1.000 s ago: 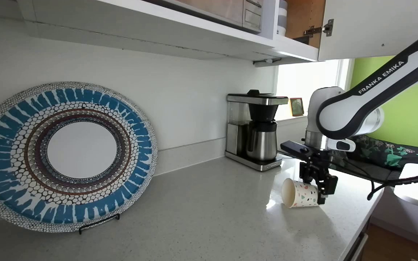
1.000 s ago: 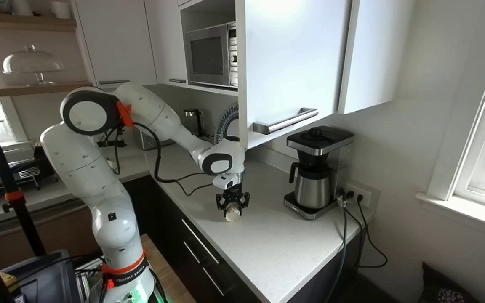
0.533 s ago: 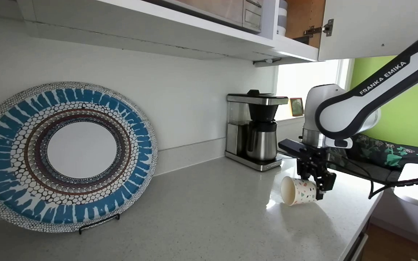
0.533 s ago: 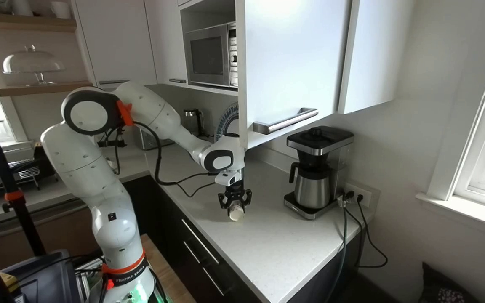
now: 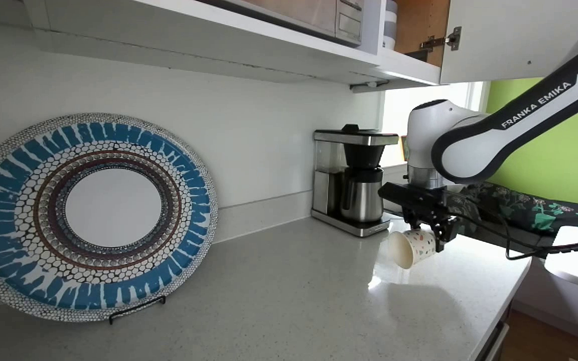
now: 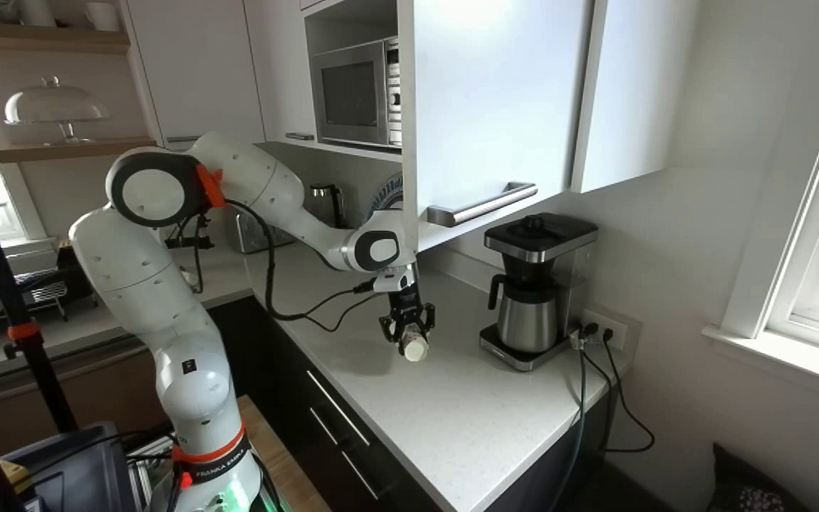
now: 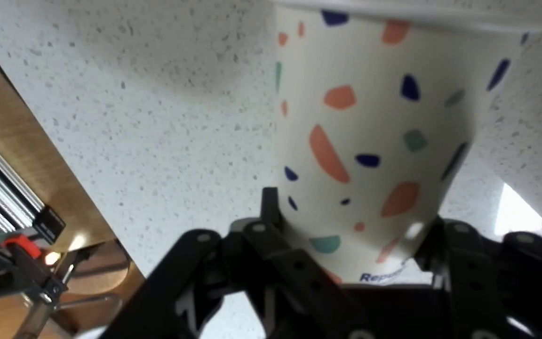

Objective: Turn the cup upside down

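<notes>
The cup (image 5: 421, 244) is white paper with coral, green and dark blue specks. My gripper (image 5: 426, 235) is shut on it near its base and holds it above the counter (image 5: 289, 296). In an exterior view the cup lies tilted, with its open mouth facing left and slightly down. In an exterior view its pale round end (image 6: 416, 349) shows below the gripper (image 6: 414, 333). In the wrist view the cup (image 7: 370, 127) fills the middle, with its rim at the top. The fingers (image 7: 352, 219) press both sides near its base. The cup's inside is mostly hidden.
A coffee maker (image 5: 325, 193) with a steel carafe stands near the cup by the wall; it also shows in an exterior view (image 6: 541, 238). A large patterned plate (image 5: 193, 215) leans on the wall. A cabinet door (image 6: 502, 92) hangs open beside the arm. The counter's front edge runs close by.
My gripper has lifted the cup off the counter and moved it a little toward the coffee maker. The cup has tilted so that its mouth points more downward. The grip has closed on the cup.
</notes>
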{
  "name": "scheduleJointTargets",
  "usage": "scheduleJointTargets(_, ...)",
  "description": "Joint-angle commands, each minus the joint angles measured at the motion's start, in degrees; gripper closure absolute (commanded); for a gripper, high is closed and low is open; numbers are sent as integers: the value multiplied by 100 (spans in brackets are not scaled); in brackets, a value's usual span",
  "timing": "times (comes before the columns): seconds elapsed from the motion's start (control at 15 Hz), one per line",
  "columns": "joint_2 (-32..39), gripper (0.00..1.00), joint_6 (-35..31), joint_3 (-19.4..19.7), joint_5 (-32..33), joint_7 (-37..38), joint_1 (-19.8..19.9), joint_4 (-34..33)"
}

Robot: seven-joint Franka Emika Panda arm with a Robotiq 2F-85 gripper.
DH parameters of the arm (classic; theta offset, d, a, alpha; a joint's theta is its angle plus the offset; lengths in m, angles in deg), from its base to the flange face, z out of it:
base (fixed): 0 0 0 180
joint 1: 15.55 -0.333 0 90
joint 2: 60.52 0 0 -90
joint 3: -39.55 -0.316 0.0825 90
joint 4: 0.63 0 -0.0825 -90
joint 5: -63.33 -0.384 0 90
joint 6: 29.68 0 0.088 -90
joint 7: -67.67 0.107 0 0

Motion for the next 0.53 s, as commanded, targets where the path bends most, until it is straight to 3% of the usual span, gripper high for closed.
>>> scheduleJointTargets(0.0, 180, 62, 716, -248, 985, 191, 6, -448)
scheduleJointTargets(0.47, 667, 62, 1611, -498, 2887, 303, -356, -897)
